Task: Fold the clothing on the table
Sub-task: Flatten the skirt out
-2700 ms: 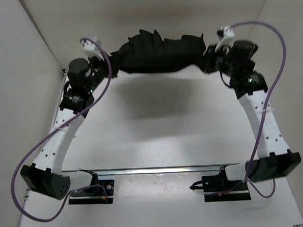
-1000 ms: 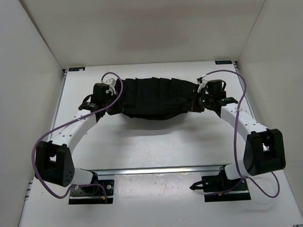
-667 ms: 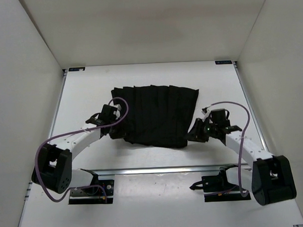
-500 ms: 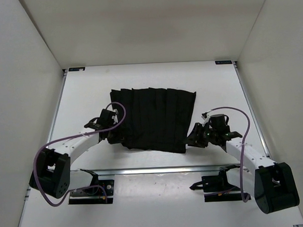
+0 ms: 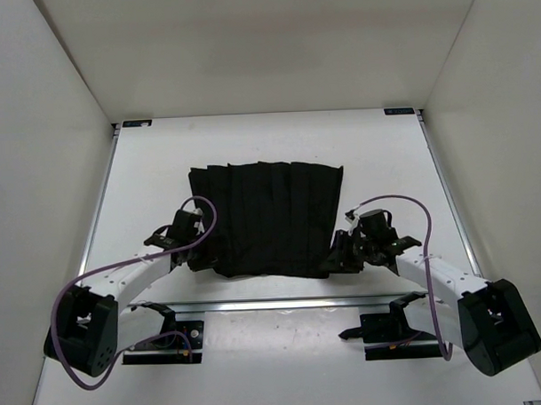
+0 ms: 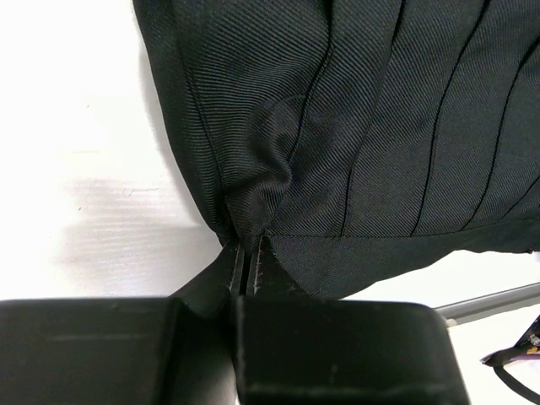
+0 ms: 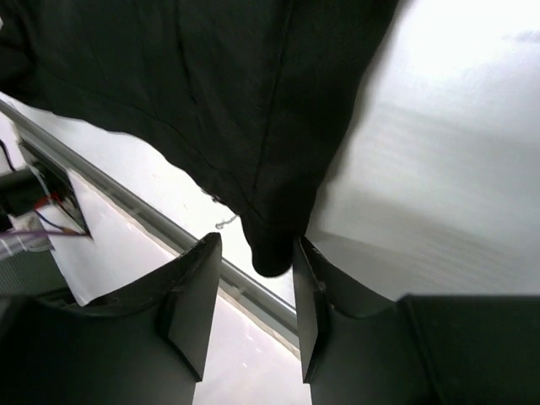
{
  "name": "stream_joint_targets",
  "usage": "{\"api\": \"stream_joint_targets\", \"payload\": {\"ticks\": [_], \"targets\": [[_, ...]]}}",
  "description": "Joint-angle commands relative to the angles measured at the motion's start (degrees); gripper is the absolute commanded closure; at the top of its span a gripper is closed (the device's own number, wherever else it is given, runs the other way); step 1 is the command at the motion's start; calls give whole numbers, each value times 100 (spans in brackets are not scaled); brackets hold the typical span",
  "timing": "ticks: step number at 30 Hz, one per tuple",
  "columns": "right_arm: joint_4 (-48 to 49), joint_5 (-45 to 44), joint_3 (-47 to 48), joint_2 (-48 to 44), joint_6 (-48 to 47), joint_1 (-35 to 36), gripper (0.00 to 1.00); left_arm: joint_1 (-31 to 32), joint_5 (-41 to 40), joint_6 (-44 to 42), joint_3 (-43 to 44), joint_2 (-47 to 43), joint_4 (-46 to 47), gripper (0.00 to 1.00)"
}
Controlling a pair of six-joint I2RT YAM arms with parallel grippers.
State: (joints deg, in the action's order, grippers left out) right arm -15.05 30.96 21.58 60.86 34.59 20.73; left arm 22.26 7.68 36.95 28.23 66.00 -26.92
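Observation:
The black pleated clothing (image 5: pixel 266 216) lies spread flat on the white table (image 5: pixel 384 154), its near hem close to the silver rail. My left gripper (image 5: pixel 200 258) is at its near left corner and is shut on a pinch of fabric (image 6: pixel 253 211); in the left wrist view the left gripper (image 6: pixel 249 246) has its jaws pressed together on it. My right gripper (image 5: pixel 331 264) is at the near right corner. In the right wrist view the right gripper (image 7: pixel 256 244) stands open, with the clothing's corner (image 7: pixel 272 253) lying loose between its fingers.
The silver rail (image 5: pixel 274 303) runs along the near side just below the hem and shows in the right wrist view as the rail (image 7: pixel 160 224) under the fingers. White enclosure walls (image 5: pixel 54 103) stand left, right and behind. Both arm bases (image 5: pixel 160 340) sit past the rail.
Both arms brought the clothing down from the air and drew it toward the near rail, spreading it flat. My right gripper has opened and let go of its corner; the left stays shut.

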Motion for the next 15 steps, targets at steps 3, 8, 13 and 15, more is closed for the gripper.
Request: {"api": "stream_joint_targets", "payload": {"ticks": [3,8,13,15], "targets": [[195,-29,-181,110,250,247,65,-11,-30,32,-151,-236,-235,98],[248,-99,-102,330,171,396,64,-46,22,32,-248,-456,-367,84],[318,-90,-58,391,180,335,89,-3,5,23,-186,-500,-533,71],[301,-117,-32,435,171,326,94,-55,5,58,-221,-579,-578,63]]}}
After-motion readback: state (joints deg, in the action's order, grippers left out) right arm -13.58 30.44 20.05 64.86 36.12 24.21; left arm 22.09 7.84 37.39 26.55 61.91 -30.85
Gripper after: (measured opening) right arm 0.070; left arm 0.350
